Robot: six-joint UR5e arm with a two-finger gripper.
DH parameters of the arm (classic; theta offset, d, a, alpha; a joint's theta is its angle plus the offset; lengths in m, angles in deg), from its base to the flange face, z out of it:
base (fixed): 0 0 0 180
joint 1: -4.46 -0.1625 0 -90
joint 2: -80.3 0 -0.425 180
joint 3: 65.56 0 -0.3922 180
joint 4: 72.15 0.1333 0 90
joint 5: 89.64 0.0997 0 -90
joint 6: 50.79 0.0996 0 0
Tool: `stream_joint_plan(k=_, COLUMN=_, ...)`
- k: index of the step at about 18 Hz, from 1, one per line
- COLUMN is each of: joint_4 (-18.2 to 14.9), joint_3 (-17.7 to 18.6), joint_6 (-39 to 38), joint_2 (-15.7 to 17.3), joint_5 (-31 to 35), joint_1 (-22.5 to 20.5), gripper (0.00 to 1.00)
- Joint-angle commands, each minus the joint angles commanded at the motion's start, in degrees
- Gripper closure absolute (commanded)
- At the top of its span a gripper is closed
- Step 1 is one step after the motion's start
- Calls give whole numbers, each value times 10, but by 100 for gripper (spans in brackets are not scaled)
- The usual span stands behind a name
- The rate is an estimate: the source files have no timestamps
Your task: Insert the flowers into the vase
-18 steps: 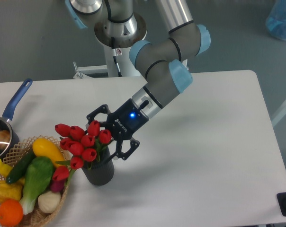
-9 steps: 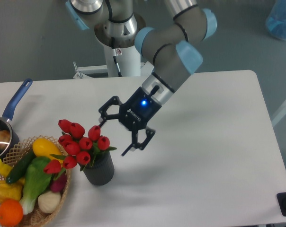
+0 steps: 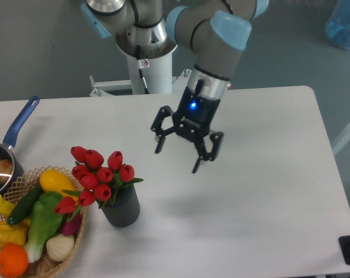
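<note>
The flowers (image 3: 97, 176), a bunch of red tulip buds with green stems, stand with their stems inside the vase (image 3: 121, 208), a small dark grey ribbed cylinder at the front left of the table. The buds lean left over the basket. My gripper (image 3: 177, 160) is open and empty, its fingers pointing down, above the table about a hand's width to the upper right of the flowers. It touches nothing.
A wicker basket (image 3: 59, 259) with toy vegetables sits at the front left, touching the flowers' buds. A blue-handled saucepan (image 3: 7, 150) stands at the left edge. The white table (image 3: 262, 191) stretches to the right.
My gripper has let go of the flowers and moved up and to the right, away from the vase. The flowers stay in the vase, settled slightly to the left.
</note>
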Motion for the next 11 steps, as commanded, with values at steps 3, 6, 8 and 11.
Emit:
stream_joint_plan(k=3, joint_4=-1, joint_3=-1, joint_6=21, joint_2=2, joint_5=8, joint_1=-13, gripper=0)
stream_joint_plan(k=6, joint_4=-2, joint_3=-11, joint_6=112, joint_2=1, joint_5=60, joint_1=-19, gripper=0)
stream_joint_plan(k=8, joint_4=-2, joint_3=-13, joint_6=132, joint_2=0, joint_5=109, joint_1=-19, gripper=0)
stream_joint_plan(k=11, joint_4=-3, joint_3=-12, joint_6=163, joint_2=-2, joint_5=146, joint_1=-26, gripper=0)
